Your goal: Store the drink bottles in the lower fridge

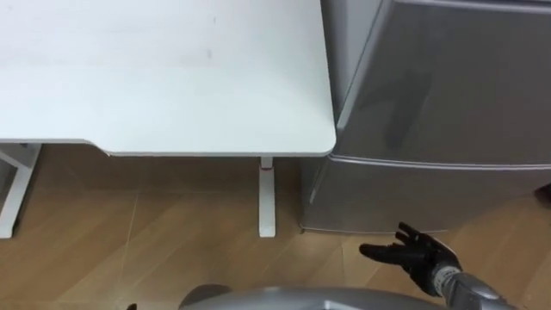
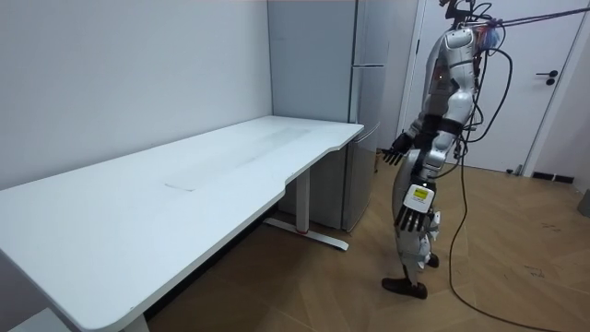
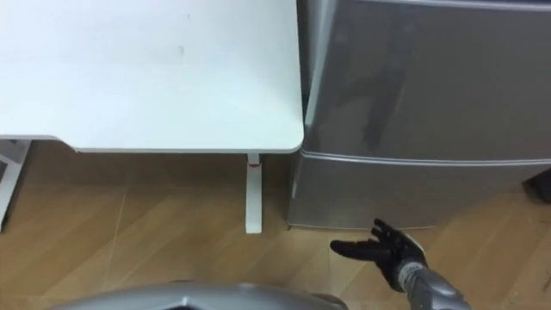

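Right hand (image 1: 411,255) reaches toward the lower fridge door (image 1: 413,196) in the left eye view, fingers spread wide and holding nothing, probably to open it. The door is closed, so any drinks inside stay hidden; the white worktop (image 1: 164,77) carries none. In the room view the robot stands before the fridge (image 2: 355,111), right hand (image 2: 398,149) forward, left hand (image 2: 412,218) hanging at its side, its fingers hard to make out. The right eye view adds nothing more.

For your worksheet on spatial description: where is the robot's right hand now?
In the left eye view, the right hand hovers open, lower right, before the closed fridge.
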`<state>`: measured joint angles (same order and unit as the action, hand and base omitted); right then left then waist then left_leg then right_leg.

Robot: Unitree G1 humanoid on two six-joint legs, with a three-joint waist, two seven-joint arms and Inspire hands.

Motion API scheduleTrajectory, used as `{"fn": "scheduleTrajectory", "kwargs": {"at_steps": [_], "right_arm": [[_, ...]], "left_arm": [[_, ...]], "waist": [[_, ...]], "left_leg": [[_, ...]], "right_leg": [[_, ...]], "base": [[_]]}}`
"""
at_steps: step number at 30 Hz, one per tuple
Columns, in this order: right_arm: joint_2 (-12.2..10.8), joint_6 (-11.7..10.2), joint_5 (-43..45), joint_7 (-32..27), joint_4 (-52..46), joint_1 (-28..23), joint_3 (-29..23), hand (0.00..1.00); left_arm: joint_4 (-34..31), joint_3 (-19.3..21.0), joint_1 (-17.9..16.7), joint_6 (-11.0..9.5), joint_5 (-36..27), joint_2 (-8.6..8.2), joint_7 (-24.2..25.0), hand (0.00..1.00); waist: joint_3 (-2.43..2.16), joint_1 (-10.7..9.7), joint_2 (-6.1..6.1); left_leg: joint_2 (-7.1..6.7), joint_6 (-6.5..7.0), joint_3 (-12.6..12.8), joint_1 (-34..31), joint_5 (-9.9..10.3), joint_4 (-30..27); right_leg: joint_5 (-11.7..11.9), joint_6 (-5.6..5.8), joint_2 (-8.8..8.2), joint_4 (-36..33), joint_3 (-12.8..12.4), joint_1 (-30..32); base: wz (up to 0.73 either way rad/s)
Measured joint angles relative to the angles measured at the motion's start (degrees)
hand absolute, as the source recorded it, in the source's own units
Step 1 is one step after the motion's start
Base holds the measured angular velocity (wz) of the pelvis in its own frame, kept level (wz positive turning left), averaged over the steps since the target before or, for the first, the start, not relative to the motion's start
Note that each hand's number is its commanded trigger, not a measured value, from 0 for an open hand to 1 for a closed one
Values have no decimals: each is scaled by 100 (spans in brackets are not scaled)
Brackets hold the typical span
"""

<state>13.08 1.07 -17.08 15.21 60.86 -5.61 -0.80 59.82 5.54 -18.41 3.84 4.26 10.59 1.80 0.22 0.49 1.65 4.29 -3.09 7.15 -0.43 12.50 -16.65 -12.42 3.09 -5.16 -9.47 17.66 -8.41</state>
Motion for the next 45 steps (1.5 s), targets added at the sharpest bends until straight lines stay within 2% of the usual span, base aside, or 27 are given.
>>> {"fn": "scheduleTrajectory", "kwargs": {"at_steps": [4,13,20,23,32,40,45], "right_arm": [[-78,29,234,1,217,5,0,0],[-120,155,239,46,473,32,-50,0],[-124,167,246,35,809,175,-47,0],[-124,260,452,34,862,162,-32,0],[-120,342,302,136,1451,307,188,0],[-112,525,70,403,1607,203,-120,0],[-111,544,-21,490,1607,164,-217,0]], "left_arm": [[45,14,15,92,36,-92,39,0],[44,53,113,176,42,-133,164,0],[45,106,196,211,48,-131,175,0],[90,137,237,213,44,-118,252,0],[331,137,473,294,47,-69,388,0],[335,238,514,467,415,-46,578,0],[335,261,535,507,552,-34,657,0]], "waist": [[15,-1,-41],[0,15,28],[14,129,44],[37,152,30],[36,174,49],[34,122,51],[35,102,50]], "left_leg": [[-5,1,-8,-25,-1,-28],[-80,5,-129,-81,-1,-102],[-105,18,-137,-71,6,-97],[-113,17,-140,10,6,-80],[-118,17,-149,22,7,-63],[-118,17,-168,31,7,-88],[-119,18,-168,38,7,-95]], "right_leg": [[-23,5,-14,-17,40,0],[-75,38,-68,-15,244,-70],[-83,52,-82,15,296,-125],[-84,55,-74,83,296,-247],[-88,60,-71,85,301,-256],[-88,59,-70,81,301,-273],[-88,60,-70,81,295,-281]], "base": [[5],[13],[3],[5],[0],[0],[0]]}}
